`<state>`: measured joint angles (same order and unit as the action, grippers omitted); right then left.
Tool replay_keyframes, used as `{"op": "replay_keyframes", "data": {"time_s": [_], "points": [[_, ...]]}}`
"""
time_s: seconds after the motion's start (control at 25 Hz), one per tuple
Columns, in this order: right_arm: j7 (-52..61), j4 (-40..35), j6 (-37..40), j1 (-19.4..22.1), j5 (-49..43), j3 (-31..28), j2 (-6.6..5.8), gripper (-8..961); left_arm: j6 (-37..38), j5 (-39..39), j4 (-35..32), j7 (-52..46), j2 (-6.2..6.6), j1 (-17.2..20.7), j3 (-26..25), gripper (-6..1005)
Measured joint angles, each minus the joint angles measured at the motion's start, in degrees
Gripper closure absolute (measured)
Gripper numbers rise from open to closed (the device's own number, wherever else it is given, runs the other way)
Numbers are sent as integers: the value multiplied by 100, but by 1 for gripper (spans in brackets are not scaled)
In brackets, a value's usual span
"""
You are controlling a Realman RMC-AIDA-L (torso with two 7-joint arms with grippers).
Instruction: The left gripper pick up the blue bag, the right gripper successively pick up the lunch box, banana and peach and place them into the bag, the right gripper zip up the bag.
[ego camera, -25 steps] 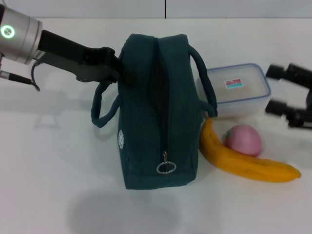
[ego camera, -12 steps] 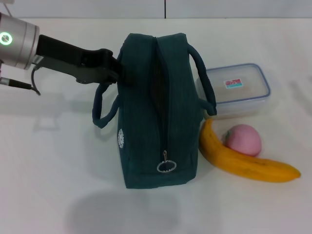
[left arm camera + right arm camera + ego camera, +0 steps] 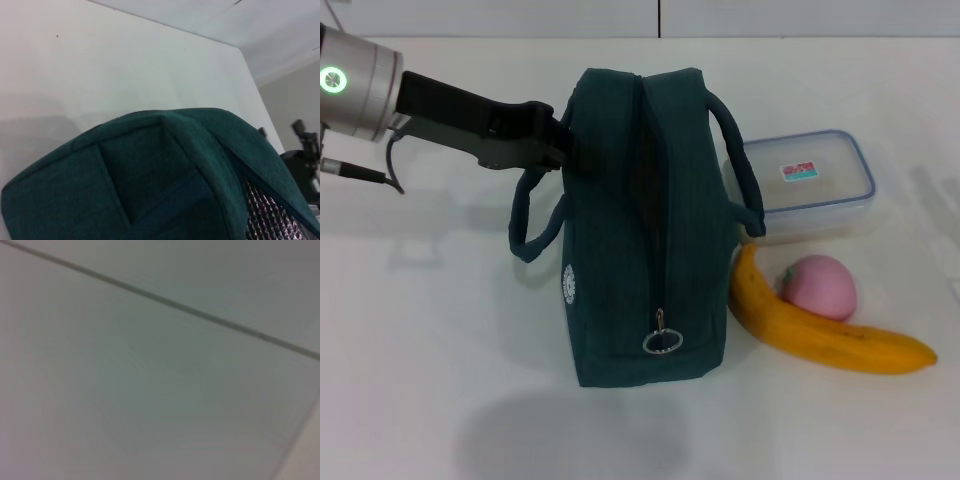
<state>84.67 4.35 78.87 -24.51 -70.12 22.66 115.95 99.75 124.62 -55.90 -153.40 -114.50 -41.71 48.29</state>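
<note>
One left end effector (image 3: pixel 560 150) meets the blue bag's (image 3: pixel 645 230) far end, its grip impossible to judge, beside the lunch box (image 3: pixel 805 185), banana (image 3: pixel 820 335) and peach (image 3: pixel 818 286).

Head view: the white worktop (image 3: pixel 440 400) is being looked down on from above and in front, taking in the whole blue bag (image 3: pixel 645 230).
Left wrist view: the blue bag (image 3: pixel 150 180) is being seen from very close, its fabric end filling the lower frame, with worktop (image 3: pixel 100 60) beyond.
Right wrist view: only a pale, blurred surface crossed by a dark line is being shown.
Shared: the bag and worktop are being covered by head and left wrist views.
</note>
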Motion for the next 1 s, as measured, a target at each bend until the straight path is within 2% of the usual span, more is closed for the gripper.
{"op": "replay_keyframes", "data": {"time_s": [0.36, 1.0], "points": [[15, 452, -914, -535, -282, 43, 25, 202, 27, 0, -1, 110, -4, -26, 38, 949], [22, 731, -1430, -1010, -516, -13, 24, 213, 73, 1, -9, 363, -2, -5, 41, 949]]}}
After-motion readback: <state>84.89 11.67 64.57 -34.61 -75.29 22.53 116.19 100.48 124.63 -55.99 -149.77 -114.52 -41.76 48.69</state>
